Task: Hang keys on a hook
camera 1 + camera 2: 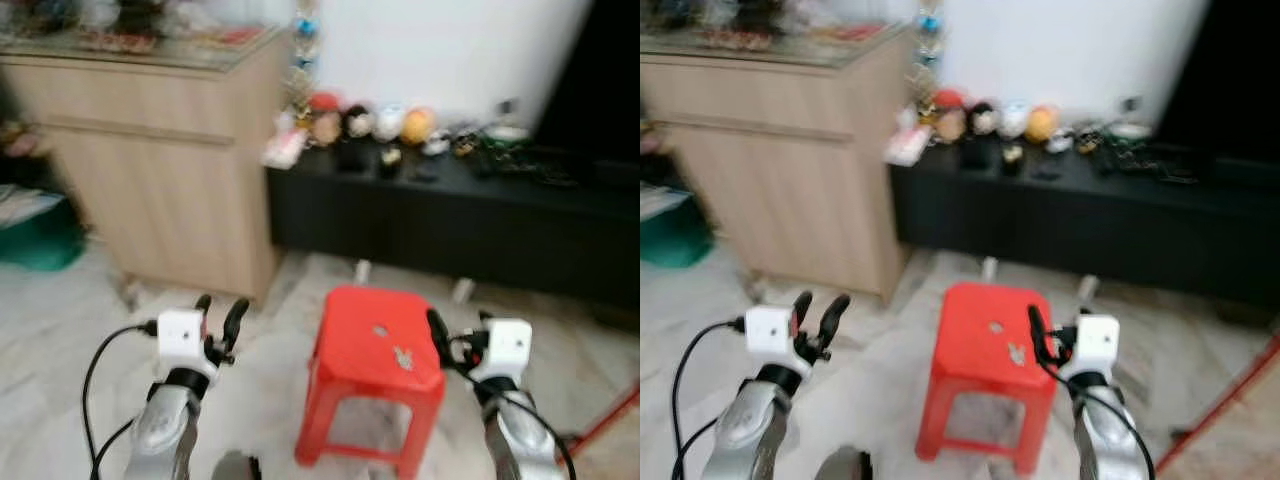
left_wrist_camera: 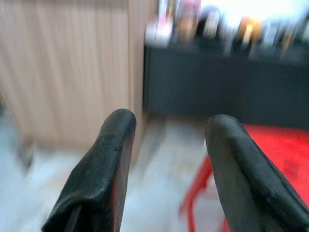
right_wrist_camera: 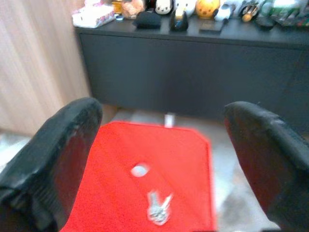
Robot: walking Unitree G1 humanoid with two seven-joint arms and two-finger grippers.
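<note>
A small bunch of silver keys (image 1: 403, 358) lies on the seat of a red plastic stool (image 1: 352, 372) in front of me, also seen as keys (image 3: 158, 208) in the right wrist view. My right gripper (image 1: 460, 335) is open, raised just right of the stool's seat and short of the keys. My left gripper (image 1: 219, 315) is open too, held up left of the stool with nothing between its fingers (image 2: 106, 164). No hook can be made out in the blurred frames.
A low black cabinet (image 1: 450, 220) with small toys and clutter on top runs behind the stool. A light wooden cupboard (image 1: 160, 170) stands to the left. A green object (image 1: 40, 240) lies on the marble floor far left.
</note>
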